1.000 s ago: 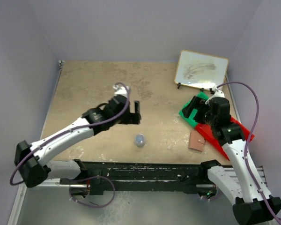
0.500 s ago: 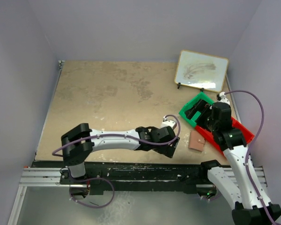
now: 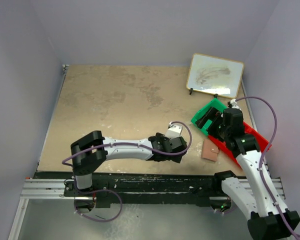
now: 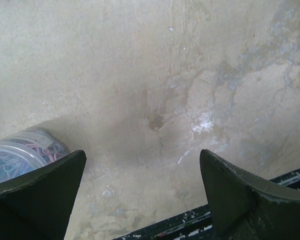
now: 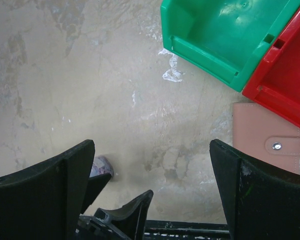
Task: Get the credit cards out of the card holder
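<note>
Both spread wide: left gripper [image 4: 142, 156] low over tabletop [image 4: 155, 75] at bottom centre beside a clear jar [image 4: 21, 152], closed tan card holder [image 3: 209, 149] flat at lower right against the red bin [image 5: 285, 85], right gripper [image 5: 152, 145] farther up-frame by the green bin [image 5: 225, 35].

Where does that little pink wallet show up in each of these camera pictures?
Top external: card holder lower right, beside the red bin.
Left wrist: not clearly in it.
Right wrist: card holder at the right side, against the red bin.
Shared landmark: the red bin.
</note>
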Action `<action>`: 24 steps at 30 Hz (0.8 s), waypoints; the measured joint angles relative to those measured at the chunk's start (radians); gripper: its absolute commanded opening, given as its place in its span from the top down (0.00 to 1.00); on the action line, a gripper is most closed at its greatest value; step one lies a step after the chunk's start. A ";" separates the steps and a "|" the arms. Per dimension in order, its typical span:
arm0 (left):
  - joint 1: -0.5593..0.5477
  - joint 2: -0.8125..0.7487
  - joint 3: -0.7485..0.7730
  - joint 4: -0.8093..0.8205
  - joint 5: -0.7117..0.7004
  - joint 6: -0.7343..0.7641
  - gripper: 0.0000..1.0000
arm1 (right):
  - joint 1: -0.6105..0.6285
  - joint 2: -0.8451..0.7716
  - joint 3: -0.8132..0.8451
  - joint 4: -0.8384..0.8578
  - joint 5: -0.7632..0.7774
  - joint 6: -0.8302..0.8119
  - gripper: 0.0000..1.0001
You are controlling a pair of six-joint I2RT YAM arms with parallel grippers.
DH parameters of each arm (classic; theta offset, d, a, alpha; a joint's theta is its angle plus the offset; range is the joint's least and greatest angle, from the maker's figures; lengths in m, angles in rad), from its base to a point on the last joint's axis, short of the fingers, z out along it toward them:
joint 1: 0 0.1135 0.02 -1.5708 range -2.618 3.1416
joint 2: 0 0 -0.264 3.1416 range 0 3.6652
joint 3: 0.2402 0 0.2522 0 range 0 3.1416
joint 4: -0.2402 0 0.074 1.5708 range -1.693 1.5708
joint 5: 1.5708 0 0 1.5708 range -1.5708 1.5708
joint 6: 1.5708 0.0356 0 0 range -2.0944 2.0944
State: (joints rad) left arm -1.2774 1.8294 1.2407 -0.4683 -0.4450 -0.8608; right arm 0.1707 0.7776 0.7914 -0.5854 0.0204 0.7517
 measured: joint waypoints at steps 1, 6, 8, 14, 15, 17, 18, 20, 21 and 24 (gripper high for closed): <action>0.003 0.001 0.000 -0.001 -0.015 -0.005 0.07 | 0.000 0.006 -0.002 0.000 -0.010 0.000 0.00; 0.024 0.011 -0.012 -0.015 -0.049 -0.040 0.07 | 0.000 0.014 -0.008 -0.001 -0.016 -0.003 0.00; 0.033 0.011 -0.033 -0.023 -0.061 -0.059 0.07 | 0.000 0.014 -0.008 -0.005 -0.013 -0.003 0.00; 0.066 -0.022 -0.156 -0.022 -0.092 -0.121 0.07 | 0.000 0.031 -0.022 -0.005 -0.013 -0.002 0.00; 0.074 -0.027 -0.163 -0.025 -0.095 -0.122 0.07 | 0.000 0.040 -0.025 -0.004 -0.013 -0.002 0.00; 0.101 -0.058 -0.197 -0.035 -0.109 -0.127 0.07 | 0.000 0.059 -0.031 -0.005 -0.013 -0.003 0.00; 0.116 -0.073 -0.213 -0.044 -0.117 -0.129 0.07 | 0.000 0.068 -0.032 -0.004 -0.014 -0.003 0.00; 0.147 -0.100 -0.240 -0.059 -0.129 -0.135 0.06 | 0.000 0.082 -0.033 -0.002 -0.015 -0.003 0.00; 0.161 -0.115 -0.255 -0.061 -0.131 -0.134 0.06 | 0.000 0.087 -0.033 -0.001 -0.015 -0.003 0.00; 0.190 -0.156 -0.285 -0.042 -0.116 -0.122 0.06 | 0.000 0.095 -0.033 0.001 -0.016 -0.004 0.00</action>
State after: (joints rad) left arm -1.0878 1.6737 0.9554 -0.5102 -0.5606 -0.9833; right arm 0.1707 0.8730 0.7582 -0.5842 0.0048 0.7479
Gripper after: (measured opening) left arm 0.938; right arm 0.997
